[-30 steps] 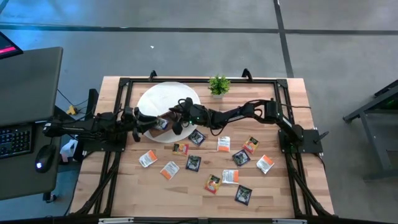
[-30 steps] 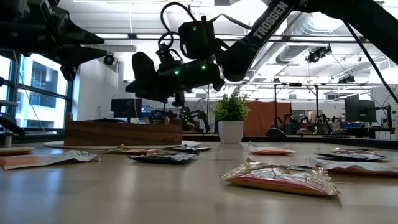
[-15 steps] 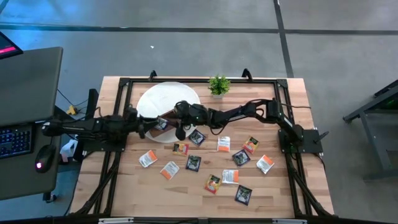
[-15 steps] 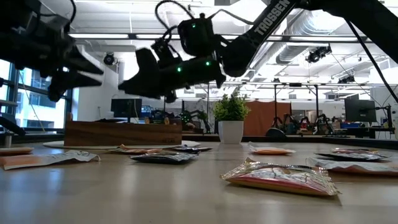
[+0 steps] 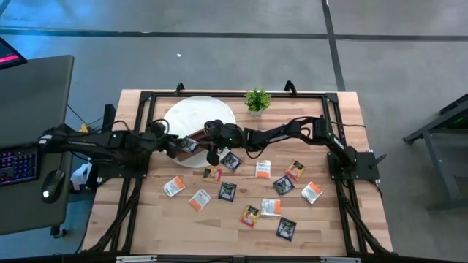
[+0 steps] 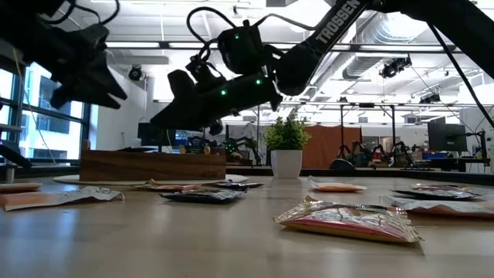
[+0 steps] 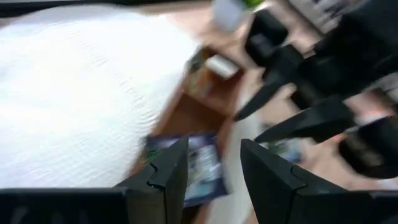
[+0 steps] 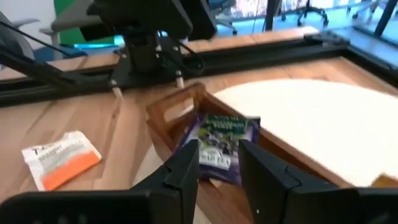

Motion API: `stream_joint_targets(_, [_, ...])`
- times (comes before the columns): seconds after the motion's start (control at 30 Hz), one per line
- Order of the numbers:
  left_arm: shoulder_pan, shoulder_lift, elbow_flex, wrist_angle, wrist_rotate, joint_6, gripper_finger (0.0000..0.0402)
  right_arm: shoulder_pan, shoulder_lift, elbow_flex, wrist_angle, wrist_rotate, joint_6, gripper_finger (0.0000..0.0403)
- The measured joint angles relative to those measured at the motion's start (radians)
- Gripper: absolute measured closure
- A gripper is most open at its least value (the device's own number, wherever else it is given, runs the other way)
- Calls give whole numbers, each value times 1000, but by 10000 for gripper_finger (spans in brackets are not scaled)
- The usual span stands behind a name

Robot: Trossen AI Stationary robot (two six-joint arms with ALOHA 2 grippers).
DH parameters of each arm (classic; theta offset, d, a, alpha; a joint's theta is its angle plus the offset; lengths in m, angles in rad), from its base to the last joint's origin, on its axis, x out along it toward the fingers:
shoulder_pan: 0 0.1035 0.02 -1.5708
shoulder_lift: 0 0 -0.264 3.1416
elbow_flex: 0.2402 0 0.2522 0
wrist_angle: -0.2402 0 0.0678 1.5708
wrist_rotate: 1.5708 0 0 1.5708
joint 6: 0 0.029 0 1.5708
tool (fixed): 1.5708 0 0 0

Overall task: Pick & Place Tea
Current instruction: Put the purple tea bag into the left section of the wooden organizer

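Note:
A brown wooden box stands at the near edge of a white round mat. A dark navy tea sachet lies inside it, leaning on the box wall; it also shows in the left wrist view. My right gripper is closing on that sachet, touching nothing. My left gripper hangs open over the box's other side, facing my right gripper. Several more tea sachets lie flat on the table on the near side.
A small potted plant stands at the far edge. Loose sachets spread over the table's near middle and right. A white-and-orange sachet lies left of the box. A desk with a keyboard stands beyond the table's left edge.
My left gripper has tipped from nearly level to pointing down at the box, staying open over its left end. My right gripper has tilted its fingers slightly lower toward the box and otherwise kept its place.

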Motion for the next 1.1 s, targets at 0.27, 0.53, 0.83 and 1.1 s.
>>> stream_joint_targets(0.27, [0,224,75,-82,7,-109,257,0,44,0,-5,43,0,342])
stream_joint_targets(0.53, [0,329,75,-64,52,-187,257,-20,47,0,-8,53,-38,391])
stream_joint_targets(0.83, [58,344,75,-62,31,-172,257,-10,49,0,83,-25,-4,399])
stream_joint_targets(1.1, [238,365,75,-39,171,-7,257,-5,61,0,38,18,-11,401])
